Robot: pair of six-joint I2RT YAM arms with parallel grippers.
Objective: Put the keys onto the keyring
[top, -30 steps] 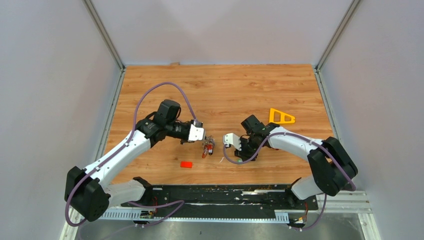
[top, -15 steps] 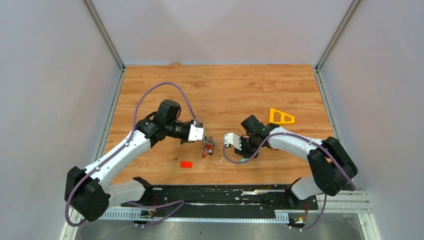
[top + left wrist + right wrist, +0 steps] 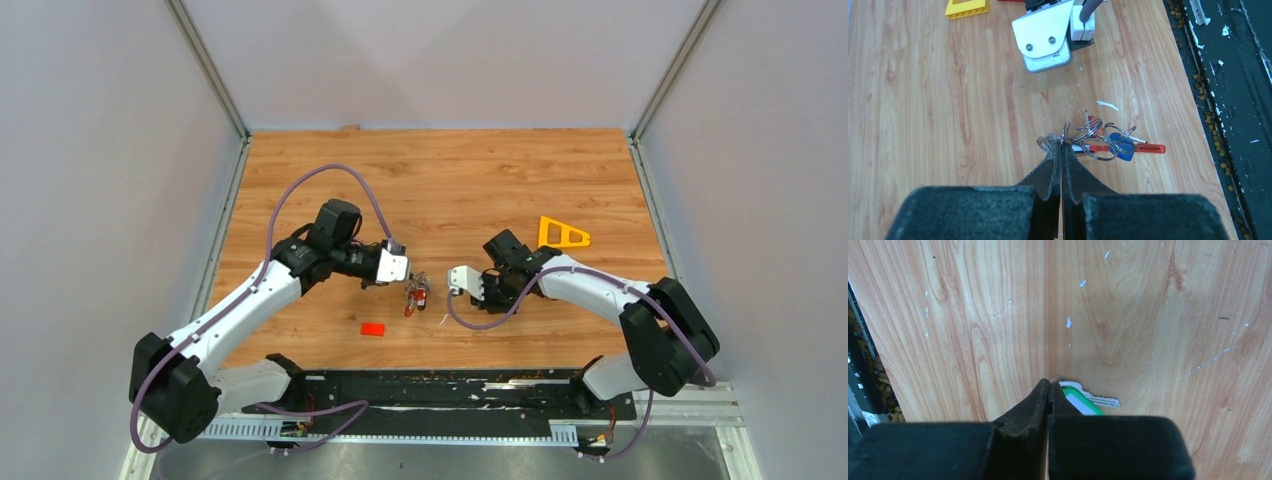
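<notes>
Green-tagged metal key (image 3: pixel 1088 401) is half hidden under the right gripper (image 3: pixel 1048 384); can't tell if the key's ring is pinched. Yellow plastic triangular frame (image 3: pixel 966 7) cut off by left wrist view's top edge. From above, bunch of wire rings with red strap (image 3: pixel 415 295) too small to separate keys.

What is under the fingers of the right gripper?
A key with a green tag lies on the wooden table, partly under the shut right gripper. The fingers cover part of the tag; whether they pinch its ring is hidden.

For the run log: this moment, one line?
left gripper: shut on keyring | right gripper: shut on green-tagged key | key not yet threaded
</notes>
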